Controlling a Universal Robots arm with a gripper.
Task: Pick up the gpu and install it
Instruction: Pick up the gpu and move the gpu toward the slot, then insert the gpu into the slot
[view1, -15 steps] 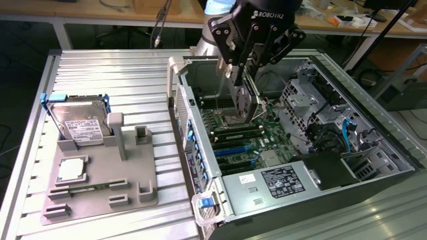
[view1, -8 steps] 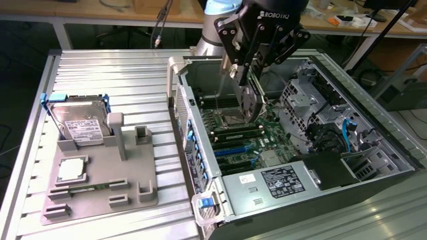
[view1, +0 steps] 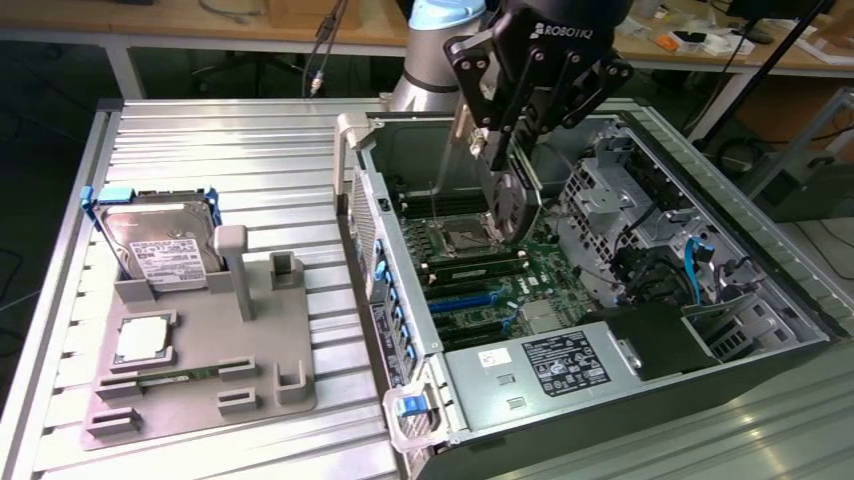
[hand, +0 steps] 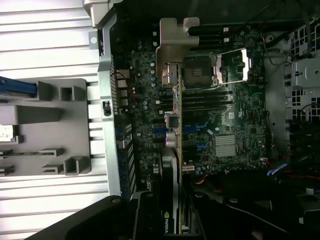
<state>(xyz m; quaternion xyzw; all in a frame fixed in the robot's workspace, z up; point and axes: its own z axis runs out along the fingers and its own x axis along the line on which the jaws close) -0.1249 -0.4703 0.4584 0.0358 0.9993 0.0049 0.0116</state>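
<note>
My gripper (view1: 507, 150) hangs over the open computer case (view1: 747, 340) and is shut on the gpu (view1: 515, 205), holding it upright on edge. The card's lower edge hovers well above the motherboard (view1: 487, 290), near the CPU socket (view1: 461, 232). In the wrist view the gpu (hand: 172, 130) shows edge-on, with its silver end bracket (hand: 177, 42) at the far end and the black shroud with a logo (hand: 167, 220) between my dark fingers (hand: 150, 215). Below it lie the motherboard (hand: 145, 100) and its slots. The card does not touch the board.
A grey fixture tray (view1: 267, 330) sits on the ribbed metal table (view1: 214, 150) at the exterior view's left. It holds a silver hard drive (view1: 160, 250), a CPU (view1: 144, 340) and a thin memory stick (view1: 174, 378). The case's walls, drive cage (view1: 601, 195) and power supply (view1: 534, 365) surround the card.
</note>
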